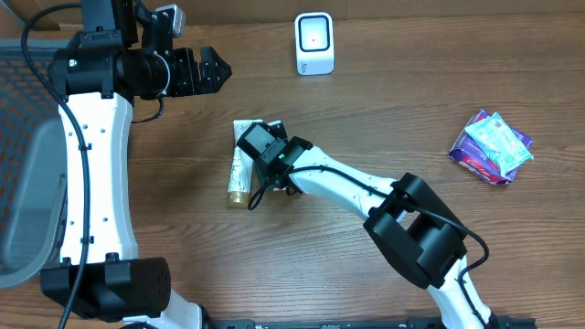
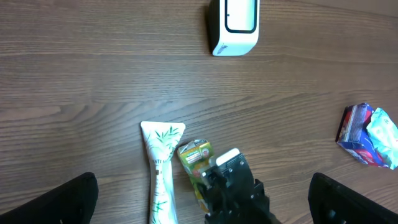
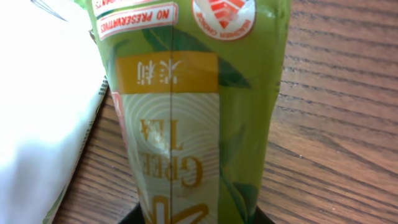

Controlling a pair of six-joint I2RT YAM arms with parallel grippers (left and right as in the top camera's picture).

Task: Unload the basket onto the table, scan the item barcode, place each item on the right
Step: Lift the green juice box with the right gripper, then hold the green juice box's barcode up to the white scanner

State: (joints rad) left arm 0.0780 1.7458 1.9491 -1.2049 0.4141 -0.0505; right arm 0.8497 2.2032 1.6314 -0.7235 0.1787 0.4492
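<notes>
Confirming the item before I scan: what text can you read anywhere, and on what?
"NO PRESERVATIVES": green packet, upside down.
"TEA", "GREE": same packet, cut off below.
Characters on the yellow band, the red emblem, white tube, blue packet: too blurred or small.
On the scanner: none.

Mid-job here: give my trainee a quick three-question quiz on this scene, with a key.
1. True or false: the left gripper has its jaws open, holding nothing.
2. What lies right beside the green tea packet? A) white tube B) tissue pack C) scanner
3. Which gripper is down at the green tea packet?
Key: 1 true; 2 A; 3 the right gripper.
</notes>
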